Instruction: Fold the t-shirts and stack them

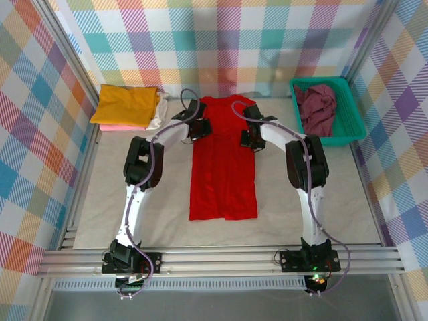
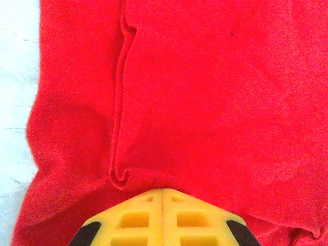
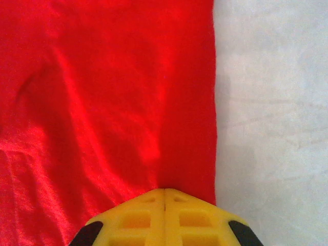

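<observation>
The bright red t-shirt (image 1: 224, 174) lies on the table mat as a long narrow strip, its sides folded in, running from the back toward the front. My left gripper (image 1: 200, 128) is at its upper left edge and my right gripper (image 1: 249, 138) at its upper right edge. In the left wrist view the yellow jaws of the left gripper (image 2: 163, 190) are pressed together on a curled fold of red cloth (image 2: 215, 102). In the right wrist view the right gripper (image 3: 164, 189) is shut on the shirt's right edge (image 3: 113, 102), and creases spread out from its tip.
At the back left sits a folded stack: the mustard yellow shirt (image 1: 127, 105) on top of the pink one (image 1: 117, 127) and the white one (image 1: 156, 119). A teal mesh basket (image 1: 351, 110) at the back right holds the crumpled dark maroon shirt (image 1: 316, 107). Plaid walls enclose the table.
</observation>
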Robot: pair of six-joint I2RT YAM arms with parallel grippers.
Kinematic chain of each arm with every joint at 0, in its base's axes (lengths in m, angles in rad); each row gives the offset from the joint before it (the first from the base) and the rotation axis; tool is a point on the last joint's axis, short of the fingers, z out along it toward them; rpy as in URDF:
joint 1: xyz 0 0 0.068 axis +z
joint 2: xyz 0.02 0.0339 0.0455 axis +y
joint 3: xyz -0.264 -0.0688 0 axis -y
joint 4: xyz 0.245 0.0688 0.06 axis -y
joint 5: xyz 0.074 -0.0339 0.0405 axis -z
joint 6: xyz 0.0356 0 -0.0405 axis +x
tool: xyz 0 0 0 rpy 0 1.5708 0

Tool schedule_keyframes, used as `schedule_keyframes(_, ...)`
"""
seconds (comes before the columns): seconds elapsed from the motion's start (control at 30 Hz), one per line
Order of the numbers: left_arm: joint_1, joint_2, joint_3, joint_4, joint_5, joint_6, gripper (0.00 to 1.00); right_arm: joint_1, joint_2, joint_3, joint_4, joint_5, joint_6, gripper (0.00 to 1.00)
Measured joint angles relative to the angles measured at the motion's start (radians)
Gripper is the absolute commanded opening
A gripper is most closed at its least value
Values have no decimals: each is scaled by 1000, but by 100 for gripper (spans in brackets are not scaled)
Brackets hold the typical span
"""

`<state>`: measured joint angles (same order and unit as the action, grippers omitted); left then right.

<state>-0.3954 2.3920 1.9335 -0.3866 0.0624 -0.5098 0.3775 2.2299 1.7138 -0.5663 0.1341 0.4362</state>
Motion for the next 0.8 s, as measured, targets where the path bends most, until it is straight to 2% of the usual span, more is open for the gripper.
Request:
schedule_keyframes(0.37, 1, 108, 134, 24, 4, -70, 0, -44, 123, 196, -58, -42, 23, 0)
schedule_keyframes(0.6, 5, 118, 158, 5, -1, -80, 0, -49, 132, 213, -71, -50, 24, 0)
schedule_keyframes(0.7, 5, 117, 160, -7, -3, -77, 0, -49, 122, 200, -69, -59, 24, 4)
schedule_keyframes(0.8, 5, 97, 152, -33, -5, -68, 17, -49, 67, 132, -78, -75, 25, 14)
